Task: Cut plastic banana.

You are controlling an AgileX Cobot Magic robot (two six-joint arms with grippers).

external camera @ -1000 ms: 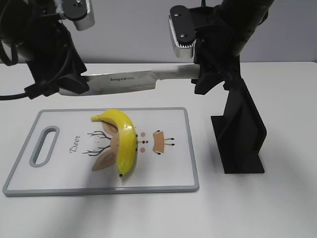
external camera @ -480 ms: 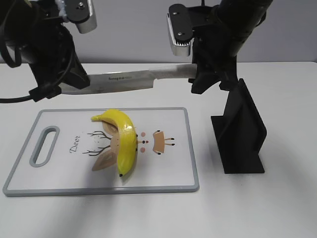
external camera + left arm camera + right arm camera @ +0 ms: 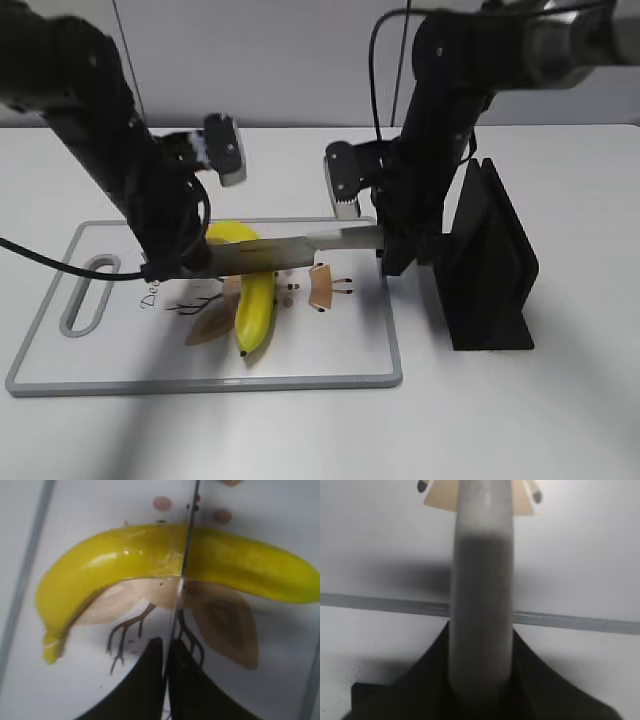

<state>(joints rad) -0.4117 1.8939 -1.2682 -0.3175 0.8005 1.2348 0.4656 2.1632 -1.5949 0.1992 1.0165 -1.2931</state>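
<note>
One white desk [image 3: 560,420], two black arms, one cutting board, one black stand, one knife, one plastic banana. Cutting board [image 3: 330,365] is white with a grey rim and a slot handle at its left end, lying toward the front-left of the desk; printed on it is a cartoon deer with antlers plus the word "Deer", partly covered by the left arm. Black stand [image 3: 488,262] sits upright just off the board's right edge, nearer the right side of the desk. Left arm comes in from the back-left corner and angles down over the board's middle; left gripper [image 3: 178,262] is low over the board, clamped on the blade's tip end, and the wrist view shows its dark fingers [image 3: 150,690] pinched onto the thin blade. Right arm drops from the back-right, elbow high, wrist bent down beside the stand; right gripper [image 3: 392,245] is closed around the knife's grey handle [image 3: 481,595] at the board's right edge. Knife [image 3: 300,250] lies horizontal, parallel to the desk's front edge, spanning between the two grippers; any blade marking is unreadable here. Plastic banana [image 3: 252,305] lies on the board's centre, over the deer print, long axis running back to front. The blade crosses it at about mid-length, and the left wrist view shows the blade edge [image 3: 186,555] touching the yellow skin.
</note>
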